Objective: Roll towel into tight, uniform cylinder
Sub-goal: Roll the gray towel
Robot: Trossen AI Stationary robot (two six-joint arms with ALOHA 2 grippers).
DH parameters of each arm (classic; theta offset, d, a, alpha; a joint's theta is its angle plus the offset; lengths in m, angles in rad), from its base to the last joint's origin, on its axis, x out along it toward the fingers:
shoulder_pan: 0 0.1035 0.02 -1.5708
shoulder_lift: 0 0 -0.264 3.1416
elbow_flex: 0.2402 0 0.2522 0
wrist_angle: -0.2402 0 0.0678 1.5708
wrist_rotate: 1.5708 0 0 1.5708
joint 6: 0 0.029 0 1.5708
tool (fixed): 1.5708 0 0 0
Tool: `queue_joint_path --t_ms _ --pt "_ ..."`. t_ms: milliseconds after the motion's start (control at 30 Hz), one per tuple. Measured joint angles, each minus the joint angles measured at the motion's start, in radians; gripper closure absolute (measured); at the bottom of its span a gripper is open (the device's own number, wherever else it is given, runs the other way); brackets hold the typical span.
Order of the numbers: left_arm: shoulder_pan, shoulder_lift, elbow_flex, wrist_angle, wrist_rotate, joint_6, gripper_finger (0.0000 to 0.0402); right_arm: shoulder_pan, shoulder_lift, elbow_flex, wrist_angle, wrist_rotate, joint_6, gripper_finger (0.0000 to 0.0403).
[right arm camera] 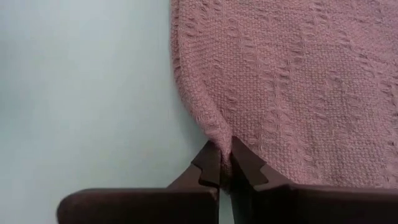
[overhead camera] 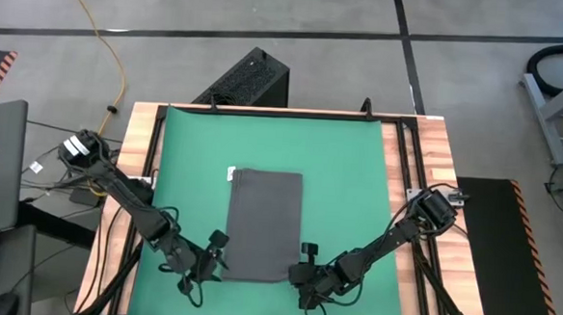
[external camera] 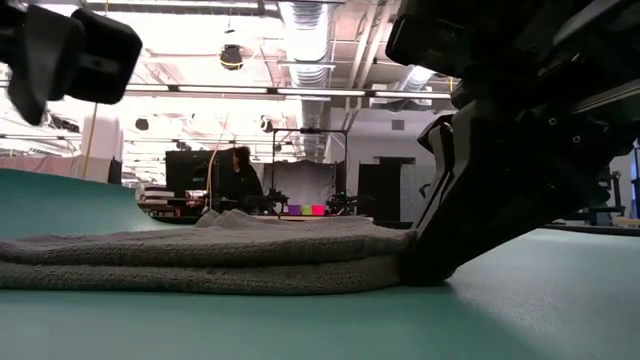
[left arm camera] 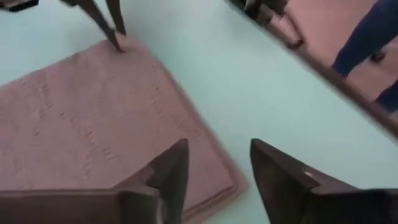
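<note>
The dark grey towel (overhead camera: pixel 263 224) lies folded flat in several layers on the green mat (overhead camera: pixel 348 171), with its white tag (overhead camera: pixel 230 174) at the far left corner. My right gripper (right arm camera: pixel 222 163) is shut on the towel's near right corner and stands low on the mat (external camera: pixel 415 265). My left gripper (left arm camera: pixel 219 144) is open above the towel's near left corner (left arm camera: pixel 227 183). One finger is over the cloth and one over the mat. In the low view my left gripper (external camera: pixel 60 50) is raised clear of the towel (external camera: pixel 200 260). My right gripper pinches the towel's near right corner (right arm camera: pixel 219 138) between its two fingertips. The fingers slant down from the table's near right side. The cloth puckers into the pinch, and the towel stays flat on the mat. How many layers are caught I cannot tell.
A black box (overhead camera: pixel 252 79) stands beyond the table's far edge. The mat leaves bare wood (overhead camera: pixel 126 169) and dark rails along the table's left and right sides. A person (external camera: pixel 240 180) stands in the room behind, and a person's legs (left arm camera: pixel 367 43) show beyond the table.
</note>
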Motion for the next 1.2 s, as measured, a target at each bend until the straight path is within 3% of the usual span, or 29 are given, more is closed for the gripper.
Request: queue_joint_path --t_ms 267,700,867,1033,1200 --pt "-0.006 0.072 0.000 0.067 -0.015 0.170 0.0165 -0.001 -0.001 0.000 0.002 -0.044 0.001 0.0374" --pt "-0.011 0.281 0.000 0.096 -0.081 0.212 0.0161 0.004 -0.001 0.000 0.008 -0.049 0.001 0.0374" --pt "-0.010 0.303 0.002 0.089 -0.088 0.153 0.0162 0.005 -0.001 0.000 0.009 -0.050 0.000 0.0373" --pt "-0.013 0.302 0.002 0.068 -0.078 0.045 0.0193 0.005 -0.001 0.000 0.009 -0.050 0.022 0.0374" --pt "-0.017 0.303 0.004 0.066 -0.060 -0.081 0.0283 0.006 -0.011 0.003 0.010 -0.051 0.042 0.0376"
